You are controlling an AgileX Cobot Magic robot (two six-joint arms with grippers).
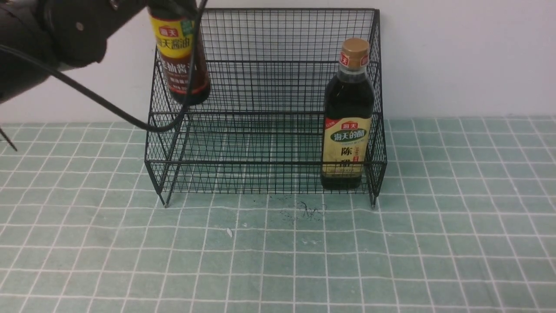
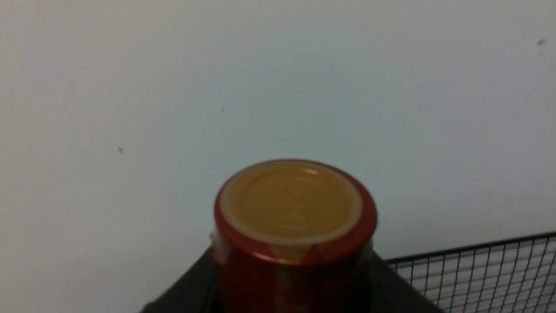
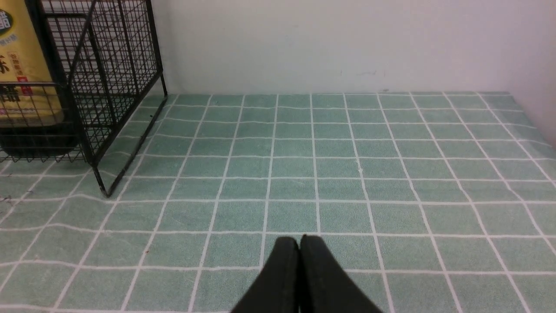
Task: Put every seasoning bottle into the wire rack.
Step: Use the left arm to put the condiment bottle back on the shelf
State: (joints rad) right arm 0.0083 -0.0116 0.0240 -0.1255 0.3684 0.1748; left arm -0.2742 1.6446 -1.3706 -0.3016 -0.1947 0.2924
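Your large black wire-mesh rack [image 1: 278, 43] stands on the green tiled worktop [image 1: 434, 239], its tall back against the white wall [image 1: 456, 56]. The broad dark bottle with the tan cap [image 1: 347, 130] stands upright in the lower front tier, at the right end. Your left hand [image 2: 290, 295] holds the slim dark bottle with the red cap wrap [image 1: 176, 48] over the upper rear tier, at the left end. Your right hand [image 3: 299, 248] is low over the worktop, to the right of the rack.
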